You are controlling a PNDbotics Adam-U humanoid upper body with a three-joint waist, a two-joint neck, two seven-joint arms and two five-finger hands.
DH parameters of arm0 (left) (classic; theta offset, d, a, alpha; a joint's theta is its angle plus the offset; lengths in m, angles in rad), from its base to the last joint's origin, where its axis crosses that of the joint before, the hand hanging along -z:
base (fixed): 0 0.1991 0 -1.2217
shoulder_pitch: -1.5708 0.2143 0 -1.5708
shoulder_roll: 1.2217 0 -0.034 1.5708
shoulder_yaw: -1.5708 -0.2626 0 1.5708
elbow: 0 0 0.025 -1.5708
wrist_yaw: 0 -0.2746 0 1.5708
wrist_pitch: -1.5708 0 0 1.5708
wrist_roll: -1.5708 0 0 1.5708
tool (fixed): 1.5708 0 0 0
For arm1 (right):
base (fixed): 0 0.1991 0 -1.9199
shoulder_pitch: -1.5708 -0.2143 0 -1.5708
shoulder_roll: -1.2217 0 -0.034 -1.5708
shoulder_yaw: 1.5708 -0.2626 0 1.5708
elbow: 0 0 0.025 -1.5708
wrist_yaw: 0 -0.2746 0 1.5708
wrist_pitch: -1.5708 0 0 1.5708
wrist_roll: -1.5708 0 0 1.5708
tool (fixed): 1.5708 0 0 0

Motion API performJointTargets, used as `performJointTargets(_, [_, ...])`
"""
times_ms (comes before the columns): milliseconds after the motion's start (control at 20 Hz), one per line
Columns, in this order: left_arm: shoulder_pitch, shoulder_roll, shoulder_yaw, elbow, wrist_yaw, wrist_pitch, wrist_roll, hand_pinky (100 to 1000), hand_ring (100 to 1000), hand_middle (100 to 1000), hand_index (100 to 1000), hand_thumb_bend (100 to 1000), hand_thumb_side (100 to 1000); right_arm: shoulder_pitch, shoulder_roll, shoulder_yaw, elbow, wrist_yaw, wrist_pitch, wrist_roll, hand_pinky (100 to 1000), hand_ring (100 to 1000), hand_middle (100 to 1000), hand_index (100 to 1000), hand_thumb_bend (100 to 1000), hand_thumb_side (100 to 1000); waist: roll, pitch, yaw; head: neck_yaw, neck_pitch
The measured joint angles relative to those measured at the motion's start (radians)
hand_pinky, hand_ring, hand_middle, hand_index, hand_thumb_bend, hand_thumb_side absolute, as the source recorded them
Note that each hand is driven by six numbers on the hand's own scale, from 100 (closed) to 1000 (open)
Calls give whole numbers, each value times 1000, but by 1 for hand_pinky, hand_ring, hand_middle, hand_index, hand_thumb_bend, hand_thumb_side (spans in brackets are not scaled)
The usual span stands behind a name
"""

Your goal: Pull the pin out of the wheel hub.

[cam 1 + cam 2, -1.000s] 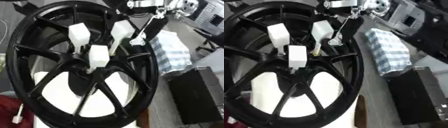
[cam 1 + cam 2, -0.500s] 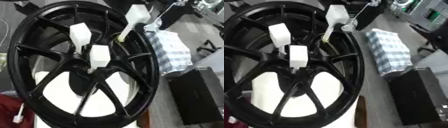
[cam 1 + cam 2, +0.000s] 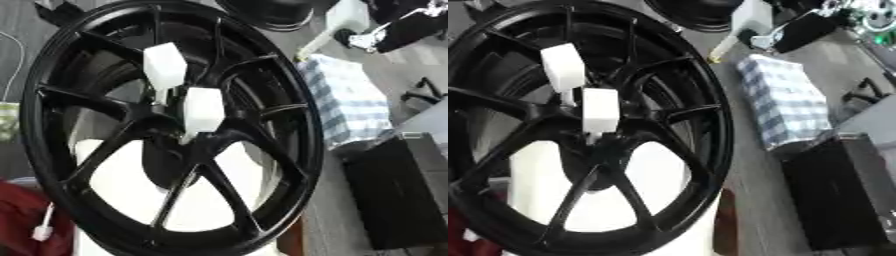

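The black wheel hub (image 3: 175, 135) fills the left of the scene, tilted with its spokes facing up. Two white block-headed pins remain seated near its centre: the far pin (image 3: 164, 66) and the near pin (image 3: 203, 110), just beside each other. A third pin (image 3: 744, 22) is clear of the rim, out beyond the hub's far right edge, its pale shaft pointing down toward the floor. The right hand (image 3: 798, 31) has it, the dark fingers curled round the white head. The left hand shows in no view.

The main risk from here, as I judge it, is dropping the freed pin: it hangs over the gap between the hub and the blue checked cloth (image 3: 785, 100), so a slip would send it to the floor. Swinging back carelessly could also knock the shaft against the rim. A black case (image 3: 398, 192) sits near right.
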Motion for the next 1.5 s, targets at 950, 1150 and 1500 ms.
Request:
performJointTargets(950, [-15,0,-9,0,-3,2,-11,930,578,597,869,100,629,368,261,-378,294,106,-60,-283,704,794,740,736,272,100,-3,8,53,-43,1])
performJointTargets(1150, [-15,0,-9,0,-1,2,-16,932,578,597,870,100,631,351,268,-352,385,119,-49,-334,798,990,984,920,435,397,-3,8,58,-50,1])
performJointTargets(1500, [-15,-2,-9,0,3,3,-21,934,577,598,870,100,633,337,269,-328,482,89,-98,-372,803,1000,1000,938,385,601,-3,10,59,-52,1])
